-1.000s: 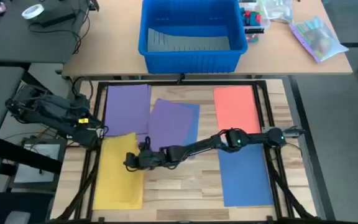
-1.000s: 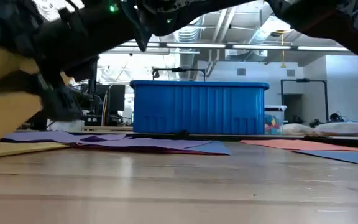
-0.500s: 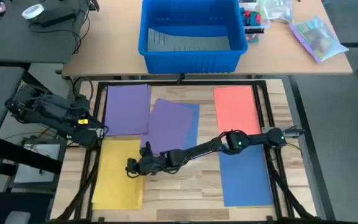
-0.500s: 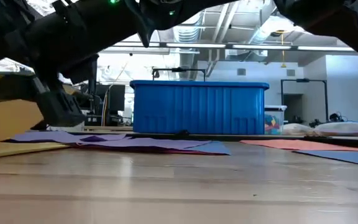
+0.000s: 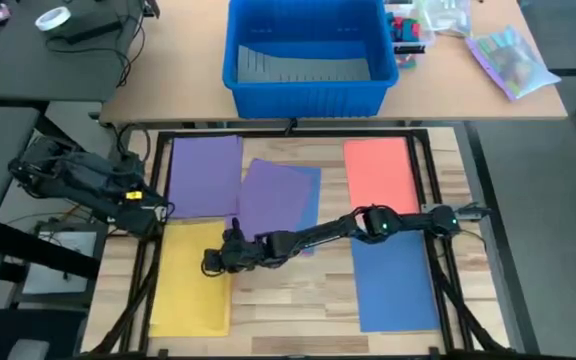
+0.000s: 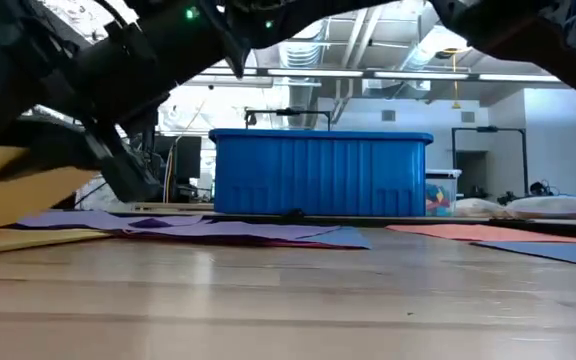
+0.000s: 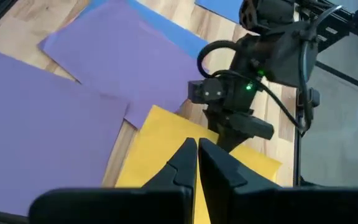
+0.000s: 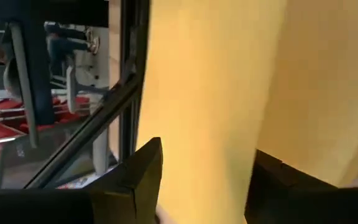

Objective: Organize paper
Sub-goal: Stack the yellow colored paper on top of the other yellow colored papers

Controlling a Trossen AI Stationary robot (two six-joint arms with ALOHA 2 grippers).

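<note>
Reaching across the table, my right gripper (image 5: 215, 262) has its fingers spread around the yellow sheet's (image 5: 190, 285) inner edge, bottom-left. Next I judge: pinch, then drag it toward the purple sheets (image 5: 206, 175). My left gripper (image 7: 197, 163), fingers pressed together, waits beside the table's left edge.

The high view looks straight down from well above, taking in the whole table (image 5: 298, 300) and the blue bin (image 5: 306, 52) at the frame's top. The low view sits at tabletop level, facing level across the wood to the same bin (image 6: 320, 173) at centre and the room behind. The left wrist view looks steeply down, close over the yellow sheet (image 7: 166, 162), which also fills the right wrist view (image 8: 229, 93) at very close range.
</note>
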